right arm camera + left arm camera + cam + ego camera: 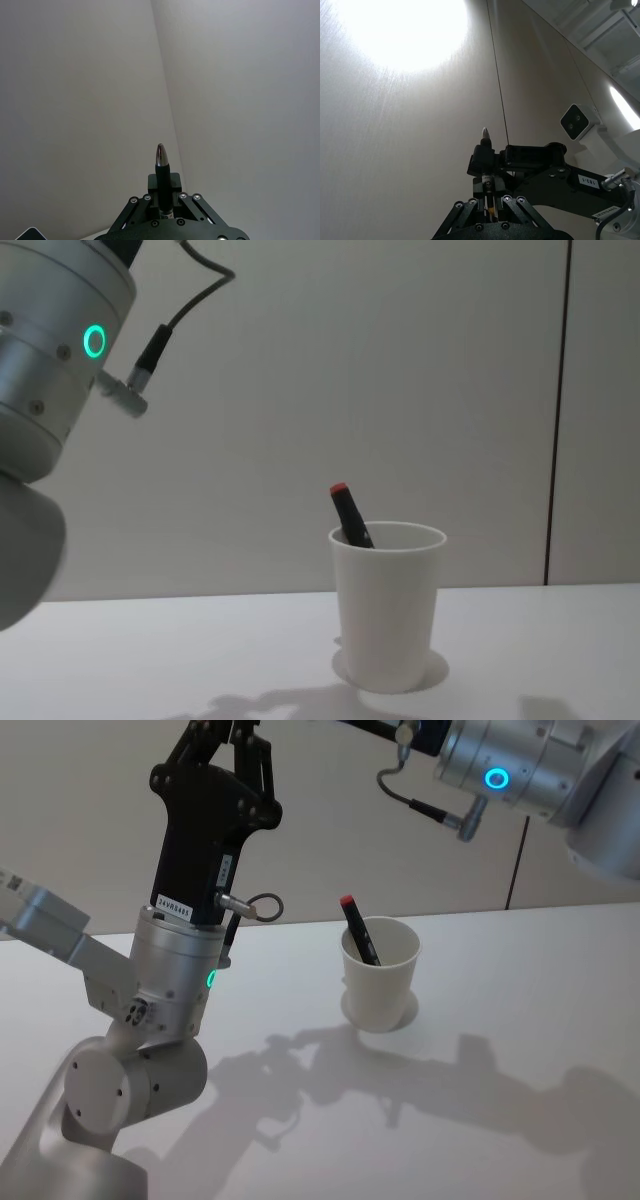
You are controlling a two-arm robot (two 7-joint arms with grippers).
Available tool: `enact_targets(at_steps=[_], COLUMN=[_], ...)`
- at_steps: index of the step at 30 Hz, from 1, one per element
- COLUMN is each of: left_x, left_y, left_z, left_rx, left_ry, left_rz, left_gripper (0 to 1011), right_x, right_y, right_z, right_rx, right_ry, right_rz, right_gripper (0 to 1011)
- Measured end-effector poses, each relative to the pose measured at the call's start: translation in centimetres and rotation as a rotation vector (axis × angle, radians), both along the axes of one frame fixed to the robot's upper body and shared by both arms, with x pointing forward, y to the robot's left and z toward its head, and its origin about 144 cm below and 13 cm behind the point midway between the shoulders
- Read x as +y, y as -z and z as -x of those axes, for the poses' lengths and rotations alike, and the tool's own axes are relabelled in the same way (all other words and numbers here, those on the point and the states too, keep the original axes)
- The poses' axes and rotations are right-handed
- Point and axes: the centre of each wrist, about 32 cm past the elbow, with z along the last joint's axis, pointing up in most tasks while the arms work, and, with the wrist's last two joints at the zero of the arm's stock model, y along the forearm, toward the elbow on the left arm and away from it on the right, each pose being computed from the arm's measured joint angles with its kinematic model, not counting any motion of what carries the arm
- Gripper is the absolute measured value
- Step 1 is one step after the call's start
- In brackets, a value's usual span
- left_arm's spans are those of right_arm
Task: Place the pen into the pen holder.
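At the left of the head view, the left arm (175, 970) rises from the lower left corner and points up towards the top edge, well clear of the worktop (520, 1020). Its own wrist view shows the left hand (486, 160) aimed at a bare wall (410, 125). This hand is together, and we see the pen to be placed in it.

Around the middle of the head view, another pen (360, 932) is already inside the pen holder (382, 990). It leans against the left side of the rim with its red end sticking out above. The chest view agrees: this other pen (350, 515) pokes out over the left lip of the white cup (388, 610), which stands upright on the worktop.

At the upper right of the head view, the right arm (520, 770) hangs high above the cup and grips the pen that the left hand also holds. Its wrist view shows the right hand (161, 185) turned towards the wall, and here too we see that it is together on the pen.

We judge the placing not yet done. As far as we can see, what is left is for the left hand to let go of the pen and for the right hand to put it into the cup.
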Motion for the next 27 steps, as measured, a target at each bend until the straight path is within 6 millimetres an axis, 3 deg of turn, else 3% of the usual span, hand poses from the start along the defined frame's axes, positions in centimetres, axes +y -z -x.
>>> enact_targets(at_steps=[19, 22, 27], left_x=[0.0, 0.01, 0.02], left_y=[0.0, 0.0, 0.0], left_z=[0.0, -0.01, -0.01], left_rx=[0.001, 0.003, 0.005], left_ry=[-0.001, -0.001, -0.002], left_rz=[0.001, 0.002, 0.004], left_gripper=[127, 148, 293], right_x=[0.01, 0.04, 0.04], right_y=[0.0, 0.01, 0.01], right_z=[0.01, 0.02, 0.02], right_rx=[0.0, 0.0, 0.0], right_ry=[0.0, -0.004, -0.005], right_rz=[0.0, 0.001, 0.001], right_gripper=[132, 132, 132])
